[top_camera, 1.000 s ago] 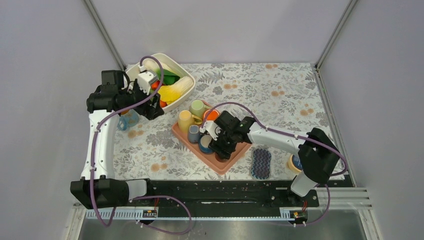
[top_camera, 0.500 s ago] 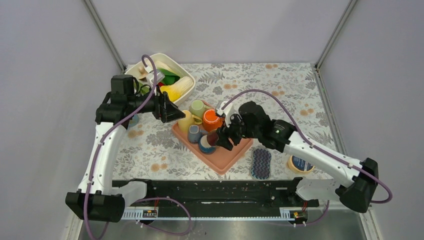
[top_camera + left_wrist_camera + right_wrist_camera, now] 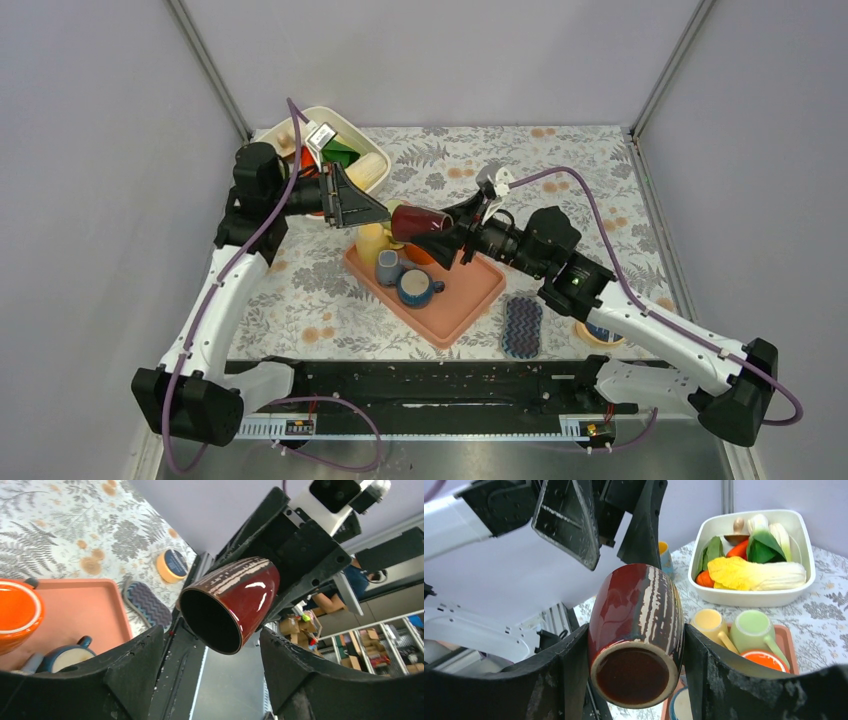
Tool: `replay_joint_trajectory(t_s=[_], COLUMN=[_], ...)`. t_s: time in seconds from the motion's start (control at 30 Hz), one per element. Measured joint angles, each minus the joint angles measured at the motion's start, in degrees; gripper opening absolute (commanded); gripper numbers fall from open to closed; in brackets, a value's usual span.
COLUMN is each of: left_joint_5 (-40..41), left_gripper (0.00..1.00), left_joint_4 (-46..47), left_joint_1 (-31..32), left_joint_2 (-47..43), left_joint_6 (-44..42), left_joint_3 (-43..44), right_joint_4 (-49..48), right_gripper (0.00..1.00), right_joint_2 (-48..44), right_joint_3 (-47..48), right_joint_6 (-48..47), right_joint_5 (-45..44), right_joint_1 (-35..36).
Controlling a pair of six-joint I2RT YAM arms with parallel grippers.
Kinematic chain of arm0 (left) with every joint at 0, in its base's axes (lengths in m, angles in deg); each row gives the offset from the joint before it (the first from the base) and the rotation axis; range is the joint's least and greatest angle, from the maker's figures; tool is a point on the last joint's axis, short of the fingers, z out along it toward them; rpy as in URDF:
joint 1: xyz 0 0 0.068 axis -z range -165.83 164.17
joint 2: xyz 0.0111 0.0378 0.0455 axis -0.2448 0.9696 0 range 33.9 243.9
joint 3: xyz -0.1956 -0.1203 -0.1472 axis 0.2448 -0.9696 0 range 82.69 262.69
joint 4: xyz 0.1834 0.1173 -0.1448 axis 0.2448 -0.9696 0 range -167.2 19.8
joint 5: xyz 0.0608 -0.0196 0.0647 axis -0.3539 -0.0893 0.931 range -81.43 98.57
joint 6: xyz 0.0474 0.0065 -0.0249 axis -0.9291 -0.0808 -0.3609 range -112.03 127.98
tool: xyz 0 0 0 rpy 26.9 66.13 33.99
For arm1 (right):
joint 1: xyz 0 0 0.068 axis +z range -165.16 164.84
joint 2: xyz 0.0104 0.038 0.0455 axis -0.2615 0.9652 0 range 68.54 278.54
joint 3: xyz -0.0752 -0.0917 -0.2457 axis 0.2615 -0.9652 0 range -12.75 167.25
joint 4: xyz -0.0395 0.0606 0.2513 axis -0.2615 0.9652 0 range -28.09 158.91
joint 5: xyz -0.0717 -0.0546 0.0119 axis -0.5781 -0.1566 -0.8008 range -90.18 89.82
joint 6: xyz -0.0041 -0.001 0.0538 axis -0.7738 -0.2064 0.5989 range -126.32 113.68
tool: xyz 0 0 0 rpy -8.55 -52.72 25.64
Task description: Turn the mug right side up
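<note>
Above the salmon tray (image 3: 470, 300), clear of the desk (image 3: 560, 190), the dark red mug (image 3: 420, 222) is hanging in the air on its side. The right pincer (image 3: 437, 228) is clamping it, one finger pressing on each flank of the glazed body. In the right wrist view the mug's flat base is facing the camera. Its mouth is pointing away, toward the left arm.

The left pincer (image 3: 372, 210) is standing wide apart and holding nothing. It is facing the mug's open mouth from just beside it. In the left wrist view the dark hollow of the mug is showing in the gap between the two spread fingers (image 3: 130, 675), and neither finger is touching the rim.

Below the mug, the tray is carrying a yellow mug (image 3: 372, 240), a green mug (image 3: 751, 625) and an orange mug (image 3: 17, 612), all with their mouths down. A blue mug (image 3: 415, 288) is also sitting upside down there, with a grey-blue cup (image 3: 388, 266) just beside it. Behind the tray, a white bowl (image 3: 749, 599) is holding vegetables. A zigzag-striped sponge (image 3: 521, 325) is lying on the desk near the tray's right corner, and a tape roll (image 3: 170, 565) is resting near it.
</note>
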Motion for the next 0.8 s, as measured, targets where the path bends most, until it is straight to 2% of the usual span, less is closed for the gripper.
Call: replay_joint_trajectory(t_s=[0.5, 0.67, 0.73, 0.8], left_joint_5=[-2.5, -2.1, -1.8, -1.5], left_gripper=[0.56, 0.35, 0.20, 0.01], left_joint_4=[19.7, 21.3, 21.6, 21.1], left_joint_1=[4.0, 5.8, 6.9, 7.1], left_joint_2=[-3.0, -3.0, -3.0, -2.9], left_joint_6=[17.5, 19.5, 19.7, 19.6], left_joint_3=[-4.3, -4.3, -4.4, -4.2], right_joint_4=[-8.9, -12.7, -14.6, -15.8], right_gripper=[0.00, 0.00, 0.00, 0.00], right_joint_2=[5.6, 6.7, 7.5, 8.4], right_joint_3=[0.1, 0.6, 1.1, 1.6], right_joint_6=[3.3, 4.7, 5.6, 6.3], right_joint_5=[0.3, 2.1, 3.7, 5.8], right_joint_1=[0.0, 0.0, 0.0, 0.0])
